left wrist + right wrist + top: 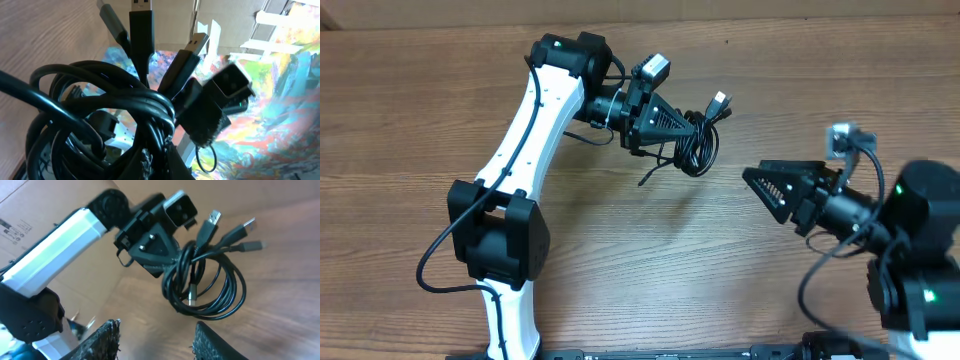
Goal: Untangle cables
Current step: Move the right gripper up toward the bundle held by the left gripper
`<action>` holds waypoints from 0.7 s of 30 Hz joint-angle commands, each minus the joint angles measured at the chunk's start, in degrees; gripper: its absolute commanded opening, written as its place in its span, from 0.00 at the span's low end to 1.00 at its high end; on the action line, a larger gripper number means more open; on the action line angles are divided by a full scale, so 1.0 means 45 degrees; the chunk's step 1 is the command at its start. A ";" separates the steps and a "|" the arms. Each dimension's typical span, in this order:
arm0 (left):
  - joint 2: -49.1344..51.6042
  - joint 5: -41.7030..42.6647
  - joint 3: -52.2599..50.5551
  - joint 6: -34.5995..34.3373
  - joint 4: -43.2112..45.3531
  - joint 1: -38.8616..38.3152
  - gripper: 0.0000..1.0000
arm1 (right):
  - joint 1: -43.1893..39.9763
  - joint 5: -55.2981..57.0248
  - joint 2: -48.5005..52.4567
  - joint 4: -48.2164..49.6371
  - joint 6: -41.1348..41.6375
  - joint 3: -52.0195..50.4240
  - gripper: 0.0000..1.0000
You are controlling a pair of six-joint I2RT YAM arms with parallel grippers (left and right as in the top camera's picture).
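Above table (pixel 650 270) | left jaws clamped on bunched cables (pixel 701 141) | right jaws apart, touching nothing

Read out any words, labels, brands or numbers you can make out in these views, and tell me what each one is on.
No text can be read in any view.
Cardboard box: dark printed marks at the upper left of the right wrist view, too blurred to read.
Cables: no legible marking on the cords or plugs.
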 commanded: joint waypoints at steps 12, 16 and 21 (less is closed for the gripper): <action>0.0019 0.0563 0.0214 -0.0646 0.0019 -0.0505 0.04 | 0.1885 -0.0529 0.3633 0.1588 0.0549 0.0272 0.46; 0.0019 0.0563 0.0214 -0.0646 0.0019 -0.0500 0.04 | 0.2268 0.0083 0.4396 0.2254 0.0879 0.0277 0.43; 0.0019 0.0563 0.0214 -0.0636 0.0034 -0.0466 0.04 | 0.2463 0.0529 0.4794 0.3128 0.0884 0.0272 0.32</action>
